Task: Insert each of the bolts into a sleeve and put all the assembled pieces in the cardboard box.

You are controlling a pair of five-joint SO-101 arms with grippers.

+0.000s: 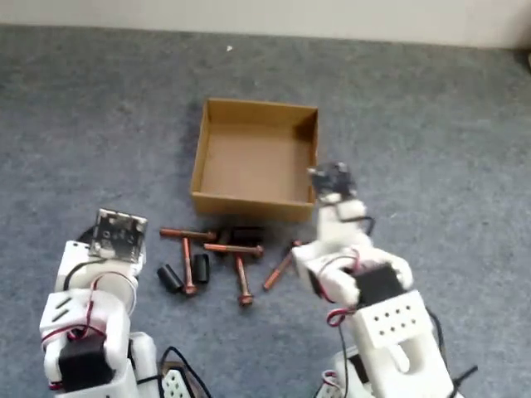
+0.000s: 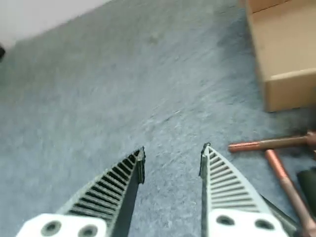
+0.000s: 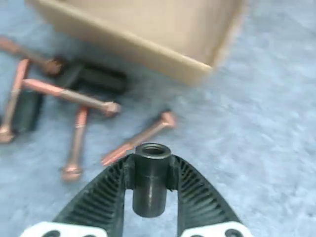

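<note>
**Operator:** Status?
**Technician:** Early stage. Right gripper [image 3: 151, 164] clenched on one black cylindrical sleeve [image 3: 150, 183]. Left gripper [image 2: 173, 157] released, holding nothing. Copper-coloured metal bolts [image 1: 232, 248] lie loose beside the brown cardboard box [image 1: 249, 204].
**Operator:** Remaining?
**Technician:** Every insertion, then boxing.

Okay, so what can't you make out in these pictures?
High view: the right arm's wrist covers its claw and the sleeve it grips.
High view: crossed bolts overlap the black sleeves, so their count is unclear.
Left wrist view: the frame edge cuts off two bolts and a dark sleeve.
Right wrist view: the cardboard box is blurred and cropped by the edge.
</note>
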